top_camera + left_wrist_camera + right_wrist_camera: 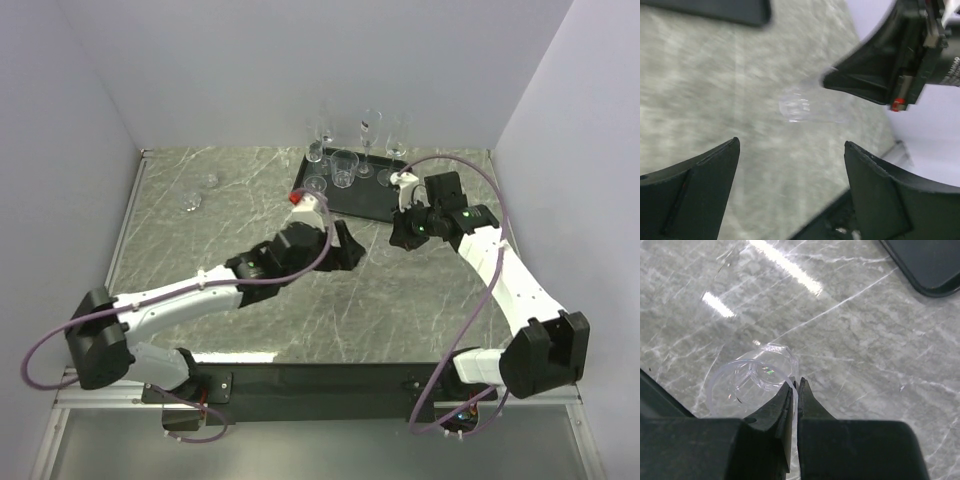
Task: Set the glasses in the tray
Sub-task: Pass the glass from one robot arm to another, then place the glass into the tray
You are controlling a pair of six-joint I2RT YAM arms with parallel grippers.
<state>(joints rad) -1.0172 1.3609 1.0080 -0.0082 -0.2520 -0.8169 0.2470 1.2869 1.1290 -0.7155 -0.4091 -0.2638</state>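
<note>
Over the marble table [300, 310], from the top camera, the tray [352, 204] sits at twelve o'clock, close under the back wall. Several glasses [345, 168] stand in it, and bare black floor runs along its near rim. Two more glasses [190, 203] stand on the stone at ten o'clock, well apart from the tray and near the table's left edge. My left pincer [348, 246] and my right pincer [401, 238] face each other just in front of the tray's near rim. From there down to six o'clock the marble lies open.

Through my left wrist camera, my left pincer [790, 145] stands wide, one finger at seven o'clock and one at five, gripping nothing. Beyond the gap a small tumbler [800, 107] shows, blurred, with a finger of my right pincer against it at two o'clock.

Through my right wrist camera, my right pincer [796, 386] is pinched tight on the rim wall of the small tumbler [750, 385], whose mouth faces the camera. Whether it touches the stone I cannot tell. The tray's rounded corner [930, 270] shows at one o'clock, with free marble between.
</note>
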